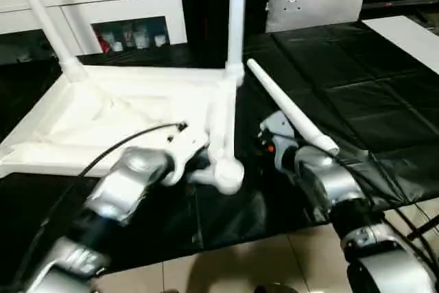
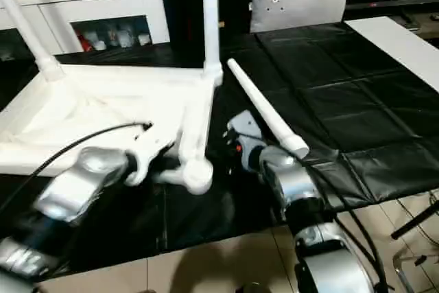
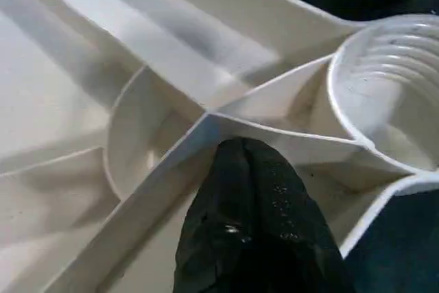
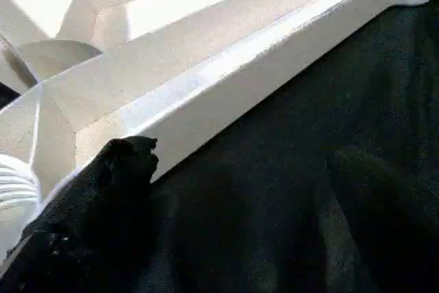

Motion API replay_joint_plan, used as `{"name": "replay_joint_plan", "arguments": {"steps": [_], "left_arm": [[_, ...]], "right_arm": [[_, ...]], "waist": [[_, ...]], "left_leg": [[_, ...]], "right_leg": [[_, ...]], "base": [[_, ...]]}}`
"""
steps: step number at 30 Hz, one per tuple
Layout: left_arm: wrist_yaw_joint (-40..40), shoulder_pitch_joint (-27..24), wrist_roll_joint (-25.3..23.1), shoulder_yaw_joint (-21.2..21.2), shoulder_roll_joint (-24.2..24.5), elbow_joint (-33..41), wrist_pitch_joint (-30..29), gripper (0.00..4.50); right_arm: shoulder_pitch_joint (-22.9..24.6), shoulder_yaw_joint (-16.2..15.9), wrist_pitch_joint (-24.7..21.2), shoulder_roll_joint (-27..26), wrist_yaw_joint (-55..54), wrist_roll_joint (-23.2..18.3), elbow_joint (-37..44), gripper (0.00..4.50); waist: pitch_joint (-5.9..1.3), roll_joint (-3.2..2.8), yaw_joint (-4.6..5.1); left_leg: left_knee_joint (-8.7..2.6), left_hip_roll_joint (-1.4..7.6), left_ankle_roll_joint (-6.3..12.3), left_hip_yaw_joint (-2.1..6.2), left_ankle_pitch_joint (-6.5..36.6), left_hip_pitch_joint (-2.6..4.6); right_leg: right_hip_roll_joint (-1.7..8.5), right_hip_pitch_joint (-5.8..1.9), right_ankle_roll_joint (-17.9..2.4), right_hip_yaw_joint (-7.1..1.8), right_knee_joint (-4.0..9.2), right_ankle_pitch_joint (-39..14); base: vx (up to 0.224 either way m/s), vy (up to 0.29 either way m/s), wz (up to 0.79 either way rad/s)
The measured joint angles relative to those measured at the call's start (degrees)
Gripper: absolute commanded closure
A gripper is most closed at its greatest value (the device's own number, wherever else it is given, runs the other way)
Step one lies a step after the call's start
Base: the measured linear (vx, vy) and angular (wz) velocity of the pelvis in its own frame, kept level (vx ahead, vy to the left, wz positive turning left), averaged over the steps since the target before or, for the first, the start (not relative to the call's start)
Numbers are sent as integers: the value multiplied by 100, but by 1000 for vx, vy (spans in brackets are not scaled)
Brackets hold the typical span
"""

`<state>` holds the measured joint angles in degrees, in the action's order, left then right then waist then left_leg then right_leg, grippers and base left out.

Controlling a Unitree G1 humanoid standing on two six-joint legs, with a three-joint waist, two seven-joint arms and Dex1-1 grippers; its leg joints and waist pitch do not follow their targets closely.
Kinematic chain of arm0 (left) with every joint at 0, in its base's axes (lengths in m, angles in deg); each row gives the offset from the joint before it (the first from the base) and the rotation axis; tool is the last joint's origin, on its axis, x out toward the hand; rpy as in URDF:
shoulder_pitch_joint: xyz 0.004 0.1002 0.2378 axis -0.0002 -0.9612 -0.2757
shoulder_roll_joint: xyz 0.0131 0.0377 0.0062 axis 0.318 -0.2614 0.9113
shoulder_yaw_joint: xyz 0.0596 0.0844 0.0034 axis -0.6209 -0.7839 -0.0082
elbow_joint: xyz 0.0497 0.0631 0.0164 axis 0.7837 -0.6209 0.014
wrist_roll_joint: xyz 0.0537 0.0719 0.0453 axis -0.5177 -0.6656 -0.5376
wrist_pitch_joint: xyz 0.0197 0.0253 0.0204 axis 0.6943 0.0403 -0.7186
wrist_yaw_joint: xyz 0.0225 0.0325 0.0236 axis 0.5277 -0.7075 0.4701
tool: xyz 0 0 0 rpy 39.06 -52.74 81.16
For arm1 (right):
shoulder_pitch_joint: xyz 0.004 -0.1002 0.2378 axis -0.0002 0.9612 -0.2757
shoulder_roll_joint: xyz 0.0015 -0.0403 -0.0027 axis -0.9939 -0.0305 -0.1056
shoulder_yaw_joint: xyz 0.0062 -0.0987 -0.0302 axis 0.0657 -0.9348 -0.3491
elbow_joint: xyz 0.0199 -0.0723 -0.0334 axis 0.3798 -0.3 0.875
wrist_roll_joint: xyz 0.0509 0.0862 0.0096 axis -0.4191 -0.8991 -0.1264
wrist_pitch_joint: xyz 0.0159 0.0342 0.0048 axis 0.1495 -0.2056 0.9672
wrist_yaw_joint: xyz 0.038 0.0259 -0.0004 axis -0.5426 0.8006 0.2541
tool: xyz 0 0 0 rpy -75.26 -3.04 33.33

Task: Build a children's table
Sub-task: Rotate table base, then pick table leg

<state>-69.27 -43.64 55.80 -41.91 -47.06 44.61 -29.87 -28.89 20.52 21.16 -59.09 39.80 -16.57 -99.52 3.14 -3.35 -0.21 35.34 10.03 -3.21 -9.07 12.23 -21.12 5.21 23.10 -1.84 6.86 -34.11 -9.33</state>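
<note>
The children's table (image 1: 137, 111) lies upside down on the black mat (image 1: 329, 80), its ribbed underside facing up. Two legs already stand upright in the far corner sockets, one on the left (image 1: 41, 18) and one on the right (image 1: 236, 18). A loose leg (image 1: 291, 111) lies on the mat to the right of the table top, close to the right arm.

The left gripper (image 3: 254, 224) has its jaws together, holding nothing; their black tip is just above a diagonal rib, and the empty corner socket (image 3: 391, 94) with its inner ridges is near, a little to one side of the jaws. The right gripper (image 4: 103, 197) has its jaws wide apart. One black finger is beside the outer wall of the table top, and between the jaws I see nothing held.

My judgement on handling: the white plastic looks light and stiff, but smooth, so it can slide on the mat when pushed. The loose leg is round and tapered, so it may roll or slip. It seems best to grip it across the thicker part, near the end that goes into the socket
</note>
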Motion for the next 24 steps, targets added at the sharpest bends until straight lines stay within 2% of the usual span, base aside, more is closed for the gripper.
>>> {"name": "replay_joint_plan", "arguments": {"steps": [3, 4, 8, 11, 14, 17, 24], "left_arm": [[-4, -11, 28, 60, -11, -18, 152, 444], [-32, -11, 118, 135, -22, -11, 214, 416], [-354, -57, 400, 263, 211, 317, 382, 384], [-560, -145, 494, 332, 410, 578, 640, 366], [-688, -191, 558, 362, 430, 715, 679, 358], [-823, -274, 652, 345, 487, 961, 639, 326], [-946, -327, 723, 300, 618, 1089, 633, 281]], "right_arm": [[-223, 87, -62, 62, -221, -2, 147, 0], [-406, 164, -154, 124, -370, -1, 150, 0], [-1021, 432, -645, 495, -635, -1, 21, 0], [-1275, 596, -1031, 710, -681, -21, -338, 0], [-1391, 471, -1399, 734, -782, 120, -738, 0], [-1640, 411, -1757, 768, -943, 223, -1276, 0], [-2114, 408, -1945, 897, -1146, 426, -2031, 0]], "waist": [[1, -1, -16], [1, -1, -22], [1, -1, -120], [0, -1, -162], [1, -1, -161], [2, 1, -155], [2, 2, -157]], "left_leg": [[1, 0, 17, 0, -10, -3], [1, -1, 26, 0, -16, -4], [2, -1, 27, 0, -16, -2], [1, 0, 16, 0, -9, -1], [2, -1, 16, -3, -9, -2], [2, 0, 14, -5, -9, 1], [2, 2, 12, -11, -8, 4]], "right_leg": [[1, 18, -19, 0, 0, 11], [1, 23, -22, 0, 0, 13], [1, 23, -21, 0, 0, 12], [1, 22, -18, 0, -1, 10], [1, 23, -20, -1, -4, 11], [2, 24, -21, -2, -8, 11], [2, 24, -21, -4, -15, 11]], "base": [[0, 0, 0], [0, 0, 0], [0, 0, 0], [0, 0, 0], [0, 0, 0], [0, 0, 0], [0, 0, 0]]}}
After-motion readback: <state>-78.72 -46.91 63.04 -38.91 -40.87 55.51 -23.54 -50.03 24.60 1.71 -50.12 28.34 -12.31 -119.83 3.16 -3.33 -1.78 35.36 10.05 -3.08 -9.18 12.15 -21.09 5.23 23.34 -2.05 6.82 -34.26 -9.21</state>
